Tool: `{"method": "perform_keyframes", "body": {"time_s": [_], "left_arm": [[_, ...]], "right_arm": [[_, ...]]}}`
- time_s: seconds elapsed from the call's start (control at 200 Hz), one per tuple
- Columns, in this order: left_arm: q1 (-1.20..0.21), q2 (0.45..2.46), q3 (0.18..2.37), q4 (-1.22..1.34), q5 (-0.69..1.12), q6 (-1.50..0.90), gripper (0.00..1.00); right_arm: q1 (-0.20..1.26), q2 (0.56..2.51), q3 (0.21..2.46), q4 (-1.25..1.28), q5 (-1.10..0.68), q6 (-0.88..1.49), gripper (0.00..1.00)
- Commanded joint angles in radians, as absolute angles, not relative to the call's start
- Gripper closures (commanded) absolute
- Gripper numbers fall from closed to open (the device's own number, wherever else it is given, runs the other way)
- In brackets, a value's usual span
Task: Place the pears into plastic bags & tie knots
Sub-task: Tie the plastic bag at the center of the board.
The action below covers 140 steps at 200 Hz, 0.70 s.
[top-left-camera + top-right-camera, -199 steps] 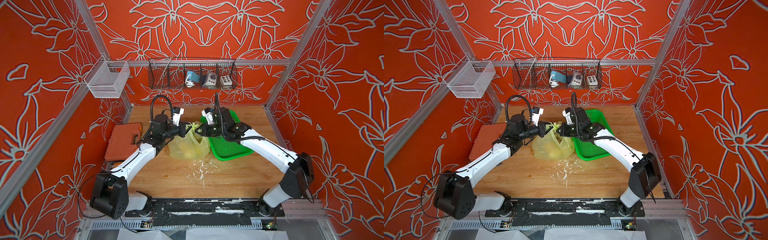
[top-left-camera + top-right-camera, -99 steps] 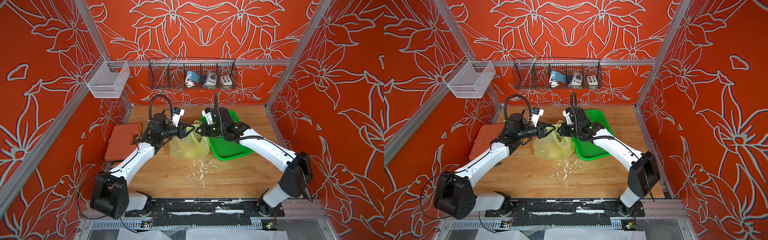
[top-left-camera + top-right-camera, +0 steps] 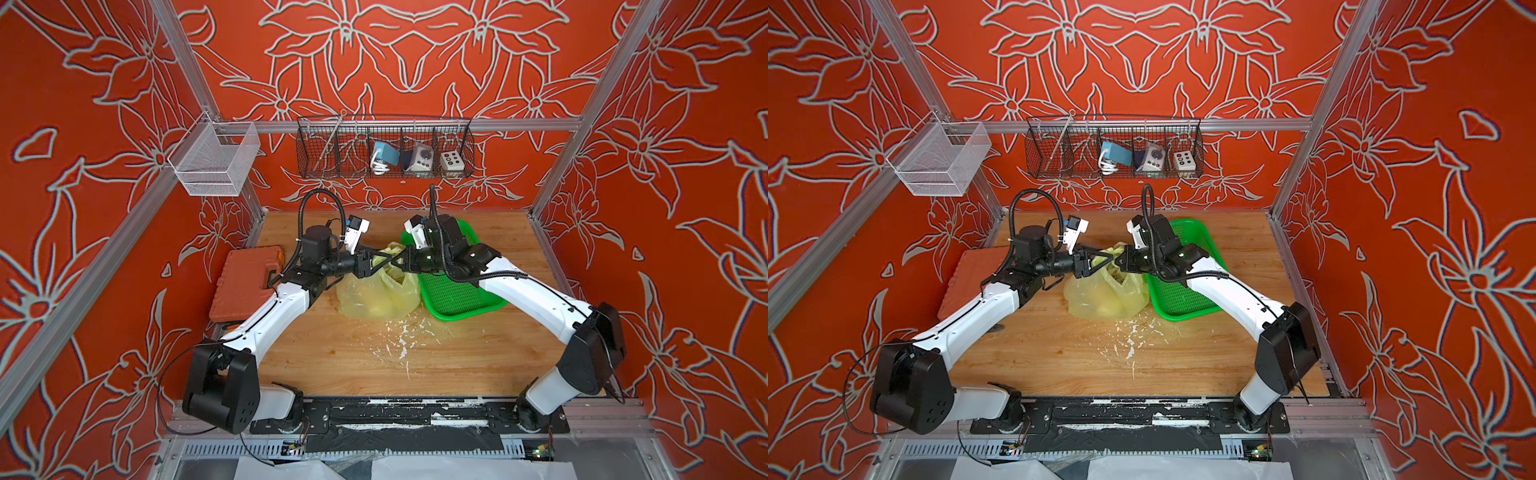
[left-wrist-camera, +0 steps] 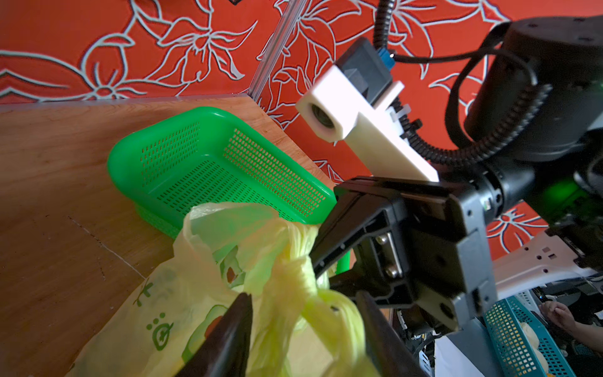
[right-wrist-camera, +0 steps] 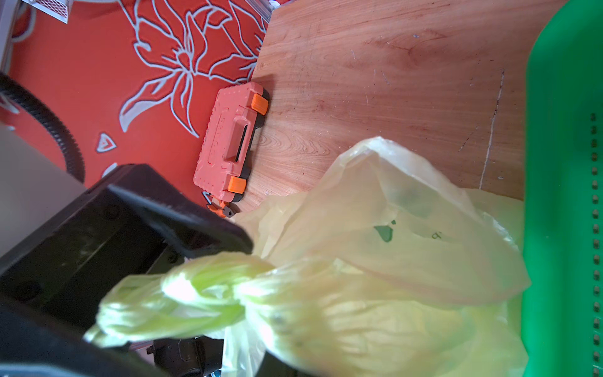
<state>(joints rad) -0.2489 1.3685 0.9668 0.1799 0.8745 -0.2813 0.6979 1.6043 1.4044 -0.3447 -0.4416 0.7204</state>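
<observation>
Wood table (image 3: 457, 353) w/ bag (image 3: 376, 297) mouth-up, twisted handles (image 4: 295, 280) running L-R.

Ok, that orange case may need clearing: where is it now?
In both top views the orange case lies at the table's left edge, beside the left arm, left of the plastic bag.

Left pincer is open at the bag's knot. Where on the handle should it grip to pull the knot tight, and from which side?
On the plastic bag, grip the twisted handle strand just past the knot, away from the right pincer. Come in from the left arm's side: the strand is bunched rope-thin and lies between the open fingers of the left pincer.
</observation>
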Motion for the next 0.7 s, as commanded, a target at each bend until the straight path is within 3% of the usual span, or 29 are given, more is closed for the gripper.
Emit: {"method": "perform_keyframes", "body": {"time_s": [0.0, 0.1, 0.235, 0.42, 0.48, 0.525, 0.696], "left_arm": [[-0.27, 1.404, 1.013, 0.21, 0.884, -0.28, 0.51], [-0.279, 1.43, 1.024, 0.213, 0.881, -0.282, 0.65], [-0.279, 1.423, 1.015, 0.218, 0.853, -0.279, 1.0], [-0.279, 1.384, 0.99, 0.244, 0.802, -0.286, 1.0], [-0.279, 1.373, 0.985, 0.248, 0.792, -0.286, 1.0], [-0.279, 1.367, 0.983, 0.248, 0.783, -0.287, 1.0], [-0.279, 1.341, 0.958, 0.274, 0.734, -0.307, 1.0]], "right_arm": [[0.693, 1.612, 1.386, -0.35, -0.423, 0.713, 1.0], [0.692, 1.611, 1.386, -0.354, -0.423, 0.709, 1.0], [0.687, 1.602, 1.383, -0.367, -0.42, 0.703, 1.0], [0.66, 1.553, 1.354, -0.397, -0.419, 0.701, 1.0], [0.641, 1.517, 1.337, -0.397, -0.432, 0.708, 0.76], [0.627, 1.487, 1.328, -0.399, -0.443, 0.715, 0.65], [0.607, 1.399, 1.356, -0.41, -0.491, 0.744, 0.54]]}}
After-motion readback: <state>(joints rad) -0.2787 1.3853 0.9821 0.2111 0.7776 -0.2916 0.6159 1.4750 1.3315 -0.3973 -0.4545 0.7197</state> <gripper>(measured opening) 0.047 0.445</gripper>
